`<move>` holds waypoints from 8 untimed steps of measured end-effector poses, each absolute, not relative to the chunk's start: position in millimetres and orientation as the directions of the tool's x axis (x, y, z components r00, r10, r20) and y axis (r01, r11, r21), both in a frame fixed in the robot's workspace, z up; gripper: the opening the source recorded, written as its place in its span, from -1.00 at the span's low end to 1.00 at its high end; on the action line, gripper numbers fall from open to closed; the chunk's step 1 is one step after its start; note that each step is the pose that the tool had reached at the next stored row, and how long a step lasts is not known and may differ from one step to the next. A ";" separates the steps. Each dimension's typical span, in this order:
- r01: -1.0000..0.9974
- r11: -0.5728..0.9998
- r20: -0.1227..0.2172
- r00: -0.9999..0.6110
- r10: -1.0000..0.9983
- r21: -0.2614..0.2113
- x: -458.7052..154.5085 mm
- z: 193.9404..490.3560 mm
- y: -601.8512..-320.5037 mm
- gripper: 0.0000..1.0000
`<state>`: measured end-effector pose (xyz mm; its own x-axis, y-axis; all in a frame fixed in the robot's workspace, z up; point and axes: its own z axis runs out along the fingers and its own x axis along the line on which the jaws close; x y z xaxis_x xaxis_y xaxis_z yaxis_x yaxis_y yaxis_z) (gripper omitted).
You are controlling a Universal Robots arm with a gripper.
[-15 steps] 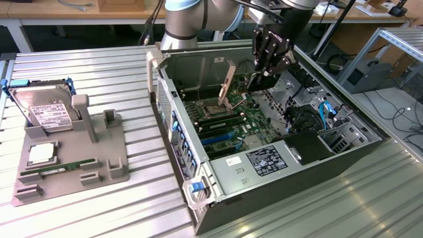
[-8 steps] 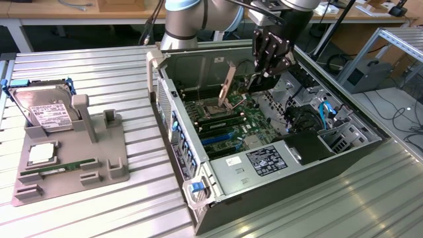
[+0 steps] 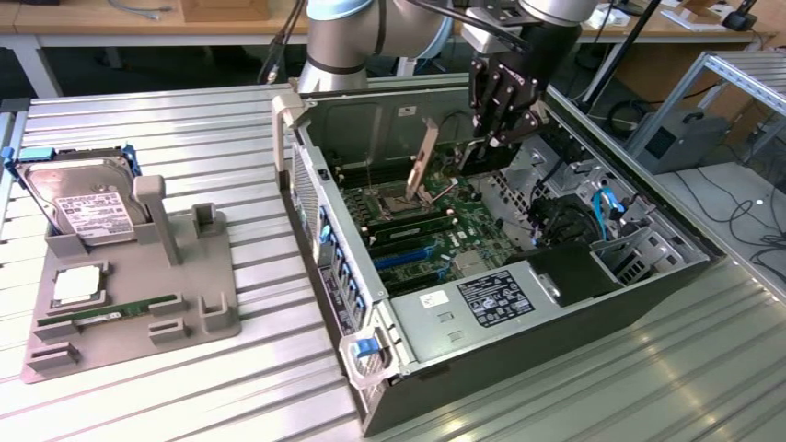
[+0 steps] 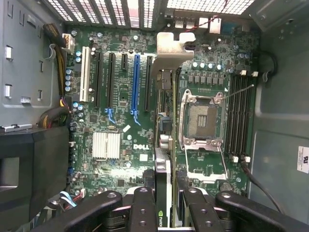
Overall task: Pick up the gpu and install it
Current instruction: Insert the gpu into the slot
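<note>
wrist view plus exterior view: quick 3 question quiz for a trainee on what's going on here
1. True or false: the hard drive is mounted inside the computer case.
2. What is the gripper shut on? A) a screwdriver B) the gpu C) a cooling fan
3. Which brand word is printed in white on the motherboard?

Key:
1. False. The hard drive stands in the grey holder, outside the computer case, at the exterior view's left.
2. B
3. Dell
</note>
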<state>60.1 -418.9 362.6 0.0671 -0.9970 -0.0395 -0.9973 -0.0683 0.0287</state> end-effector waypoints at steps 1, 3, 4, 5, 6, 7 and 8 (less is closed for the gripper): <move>-0.997 -0.068 -0.040 0.067 -0.997 0.029 60.1 362.2 -419.2 -0.46; -0.997 -0.068 -0.039 0.067 -0.997 0.029 60.1 361.7 -419.6 -0.46; -0.997 -0.068 -0.040 0.067 -0.997 0.029 60.1 361.2 -419.8 -0.46; -0.997 -0.068 -0.040 0.067 -0.997 0.029 60.1 360.8 -420.1 -0.46; -0.997 -0.068 -0.040 0.067 -0.997 0.029 60.1 360.5 -420.3 -0.46; -0.997 -0.068 -0.040 0.067 -0.997 0.029 60.1 360.3 -420.4 -0.46; -0.997 -0.068 -0.040 0.067 -0.997 0.029 60.1 359.7 -420.8 -0.46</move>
<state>60.1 -420.8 359.7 0.0672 -0.9970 -0.0395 -0.9973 -0.0683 0.0287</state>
